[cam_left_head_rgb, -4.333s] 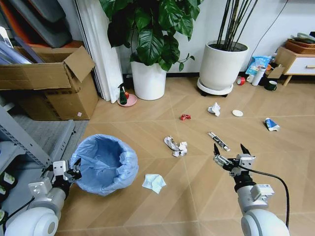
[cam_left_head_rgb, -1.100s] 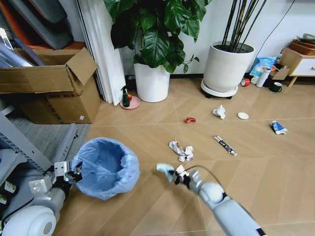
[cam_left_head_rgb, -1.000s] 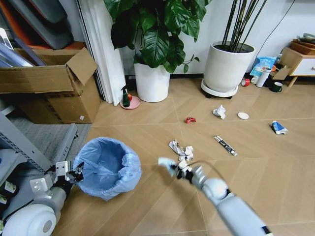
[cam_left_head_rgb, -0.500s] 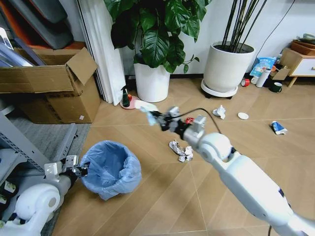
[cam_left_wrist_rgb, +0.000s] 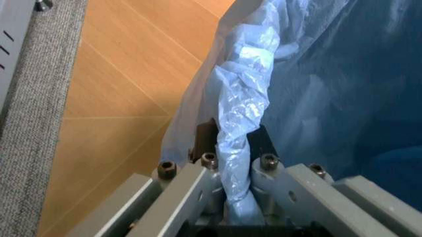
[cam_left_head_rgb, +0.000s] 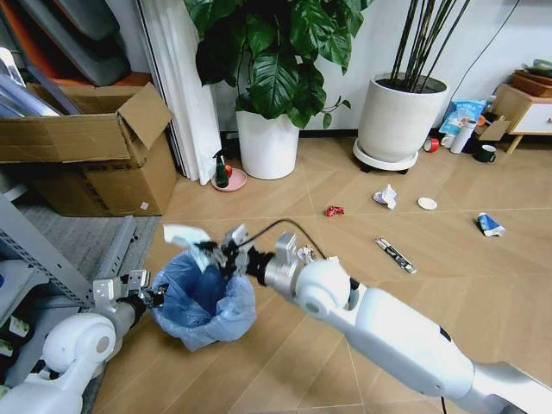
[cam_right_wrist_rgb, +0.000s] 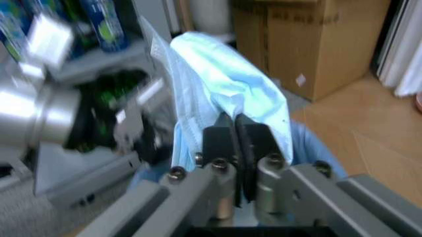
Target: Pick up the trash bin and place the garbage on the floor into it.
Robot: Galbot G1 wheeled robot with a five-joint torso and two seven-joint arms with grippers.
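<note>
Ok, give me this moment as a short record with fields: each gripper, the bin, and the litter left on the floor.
left gripper: fingers shut on the trash bin's bag rim
right gripper: over the bin, fingers shut on a light-blue face mask
trash bin: on the floor, lined with a blue bag
litter on floor: red wrapper, white paper, white disc, black-white tube, blue-white packet

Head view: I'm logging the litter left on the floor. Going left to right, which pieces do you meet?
Red wrapper → crumpled white paper → black-white tube → white disc → blue-white packet.
</note>
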